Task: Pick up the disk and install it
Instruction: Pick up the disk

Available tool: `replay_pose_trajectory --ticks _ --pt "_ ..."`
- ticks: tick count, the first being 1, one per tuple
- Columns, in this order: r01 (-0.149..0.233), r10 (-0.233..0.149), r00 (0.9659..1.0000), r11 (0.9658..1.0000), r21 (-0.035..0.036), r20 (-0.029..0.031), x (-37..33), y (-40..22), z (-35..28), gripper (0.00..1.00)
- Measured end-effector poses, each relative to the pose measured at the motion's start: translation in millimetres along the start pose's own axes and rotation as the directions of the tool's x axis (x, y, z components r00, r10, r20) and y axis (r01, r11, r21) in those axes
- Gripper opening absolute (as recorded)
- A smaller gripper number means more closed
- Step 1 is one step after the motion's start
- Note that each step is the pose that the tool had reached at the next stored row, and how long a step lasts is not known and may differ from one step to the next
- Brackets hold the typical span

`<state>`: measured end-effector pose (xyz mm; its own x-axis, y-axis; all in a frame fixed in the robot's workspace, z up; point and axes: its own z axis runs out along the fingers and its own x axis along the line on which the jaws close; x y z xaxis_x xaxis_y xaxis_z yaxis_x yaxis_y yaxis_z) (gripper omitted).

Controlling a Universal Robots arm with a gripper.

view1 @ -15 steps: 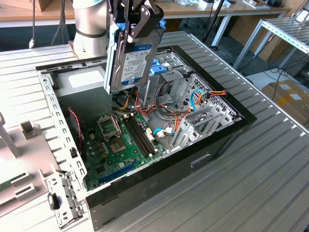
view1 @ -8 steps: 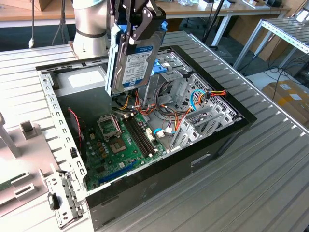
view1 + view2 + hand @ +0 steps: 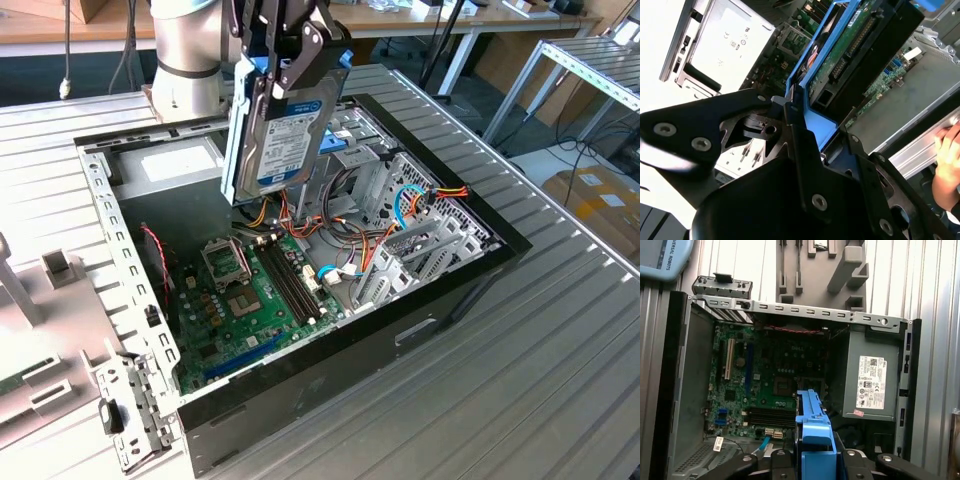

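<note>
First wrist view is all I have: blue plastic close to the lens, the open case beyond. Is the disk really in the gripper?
Observer: Yes. In the exterior view the gripper is shut on the disk, clamping its upper end.
Operator: Is it seated?
Observer: No. It hangs upright over the open case, label toward that camera.
Operator: Anyone nearby?
Observer: A hand shows beside the case in the second wrist view.
</note>
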<state>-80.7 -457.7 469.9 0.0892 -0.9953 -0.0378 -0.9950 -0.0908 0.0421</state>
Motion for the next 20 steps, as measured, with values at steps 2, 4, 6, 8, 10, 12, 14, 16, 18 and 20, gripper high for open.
replay_pose_trajectory --ticks 2,4,6,8,10,12,14,16,18,20 --pt "0.0 0.0 1.0 1.0 0.0 0.0 1.7 0.2 -0.1 0.37" --pt "0.0 0.0 1.0 1.0 0.0 0.0001 3.3 0.3 -0.1 0.37" --pt "0.0 0.0 1.0 1.0 0.0 0.0 5.0 0.5 -0.1 0.37" --pt "0.0 0.0 1.0 1.0 0.0 0.0 7.2 0.6 -0.2 0.37" --pt "0.0 0.0 1.0 1.0 0.0 -0.0001 8.9 0.8 -0.3 0.37" --pt "0.0 0.0 1.0 1.0 0.0 0.0 10.5 1.0 -0.3 0.37" --pt "0.0 0.0 1.0 1.0 0.0 0.0001 12.0 1.1 -0.3 0.37" --pt "0.0 0.0 1.0 1.0 0.0 0.0 13.5 1.2 -0.4 0.37" --pt "0.0 0.0 1.0 1.0 0.0 0.0 16.7 1.5 -0.4 0.37" --pt "0.0 0.0 1.0 1.0 0.0 0.0 18.4 1.7 -0.5 0.37"
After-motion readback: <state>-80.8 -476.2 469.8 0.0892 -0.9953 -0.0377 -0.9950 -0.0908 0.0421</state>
